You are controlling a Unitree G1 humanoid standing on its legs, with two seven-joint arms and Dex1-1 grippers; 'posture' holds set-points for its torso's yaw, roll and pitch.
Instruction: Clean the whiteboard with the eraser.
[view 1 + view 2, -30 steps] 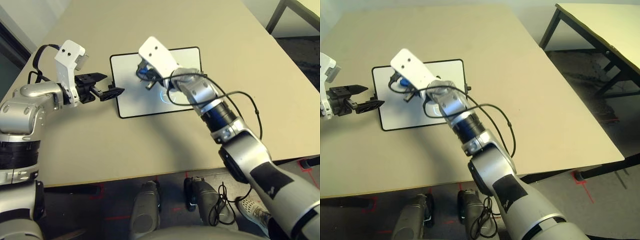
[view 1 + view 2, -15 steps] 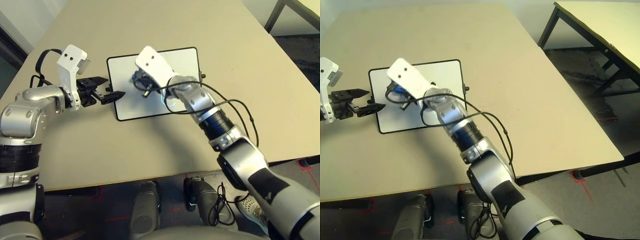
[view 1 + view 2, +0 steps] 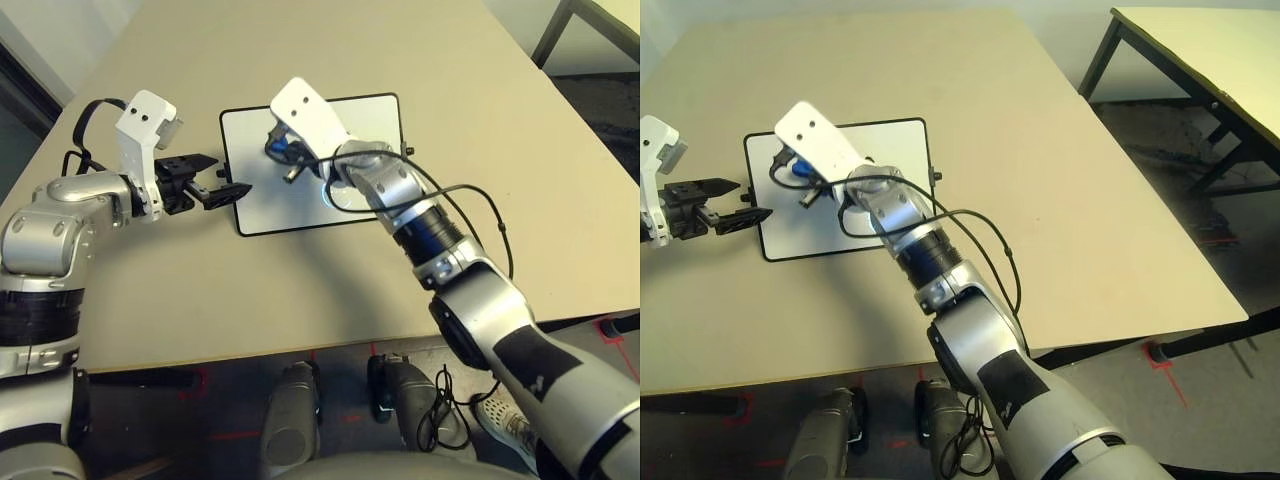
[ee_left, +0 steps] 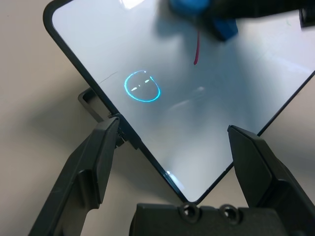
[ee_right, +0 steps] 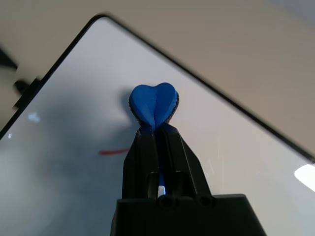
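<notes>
Pinching the blue eraser (image 5: 152, 101) in the right gripper (image 5: 156, 129), with jaws pressed tight around it. Holding it at the left half of the whiteboard (image 3: 265, 212), close to a short red line (image 5: 112, 152); cannot tell from here whether touching the surface or just above it. Reaching in from the left with the left gripper (image 4: 172, 129), jaws spread wide, to the board's left edge. Held up off the table (image 3: 400, 290) on a stand, under both: the whiteboard. Looping over the right forearm: a black cable (image 3: 505, 230).
</notes>
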